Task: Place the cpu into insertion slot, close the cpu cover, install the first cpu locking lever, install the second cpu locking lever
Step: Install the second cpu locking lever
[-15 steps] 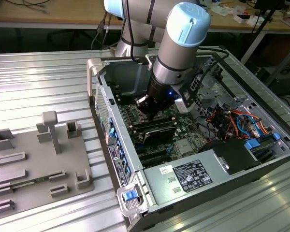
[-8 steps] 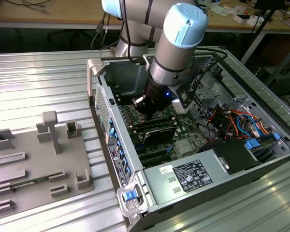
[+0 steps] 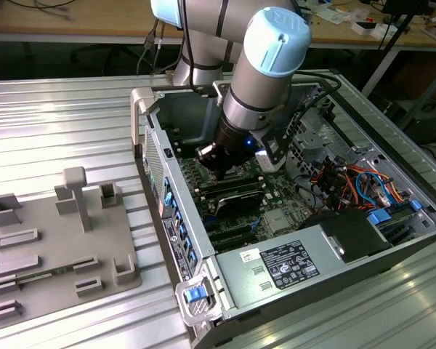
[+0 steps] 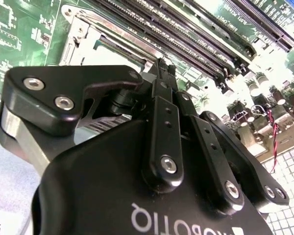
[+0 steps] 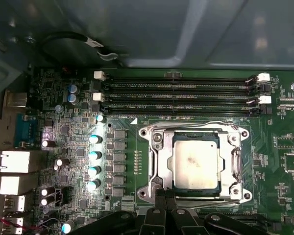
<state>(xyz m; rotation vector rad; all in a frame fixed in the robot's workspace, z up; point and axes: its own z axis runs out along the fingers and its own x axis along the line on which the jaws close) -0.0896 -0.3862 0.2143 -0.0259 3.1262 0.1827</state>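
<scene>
In the first wrist view the cpu (image 5: 196,165) lies in its socket on the motherboard (image 5: 78,147), with the cpu cover (image 5: 159,161) shut around it. The memory slots (image 5: 179,93) run just beside the socket. In the exterior view the computer case (image 3: 276,269) lies open on the table (image 3: 58,131), with a fixture plate (image 3: 58,247) at the exterior view's left.

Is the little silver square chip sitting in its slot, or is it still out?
In. In the first wrist view the cpu lies flat in the socket, with the cpu cover framing its edges.

cpu (image 5: 196,165) seated in socket, cpu cover (image 5: 159,161) closed around it; pincer (image 5: 167,215) at cover's edge
</scene>
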